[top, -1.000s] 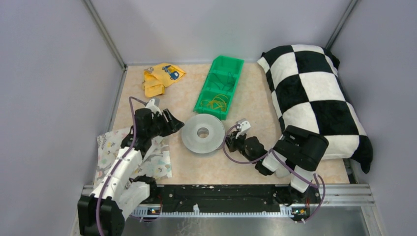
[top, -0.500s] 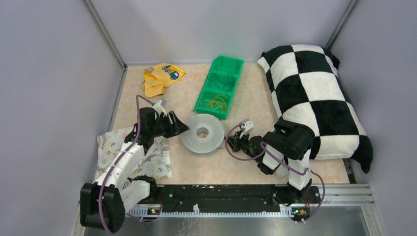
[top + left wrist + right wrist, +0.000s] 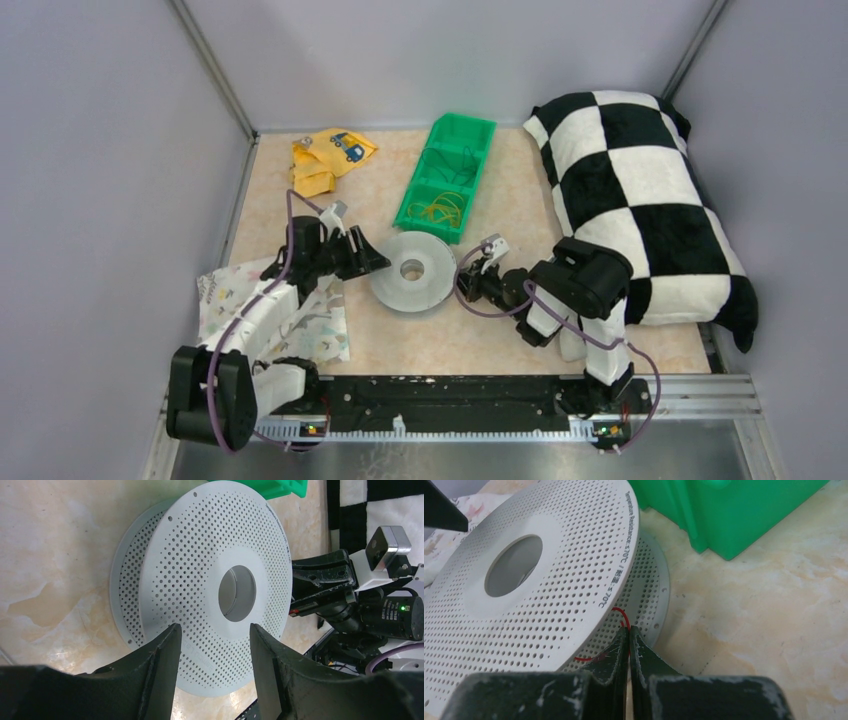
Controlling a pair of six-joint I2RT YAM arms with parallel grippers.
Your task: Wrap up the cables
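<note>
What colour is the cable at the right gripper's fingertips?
Red. The cable shows best in the right wrist view.

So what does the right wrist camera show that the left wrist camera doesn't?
Only the right wrist view shows the thin red cable pinched in the shut right claw at the edge of the spool, plus the printed lettering on its rim. Only the left wrist view shows the open left claw facing the spool, the right arm beyond it, and a piece of the checkered pillow. Both show the white perforated spool, the green bin and the beige table.
</note>
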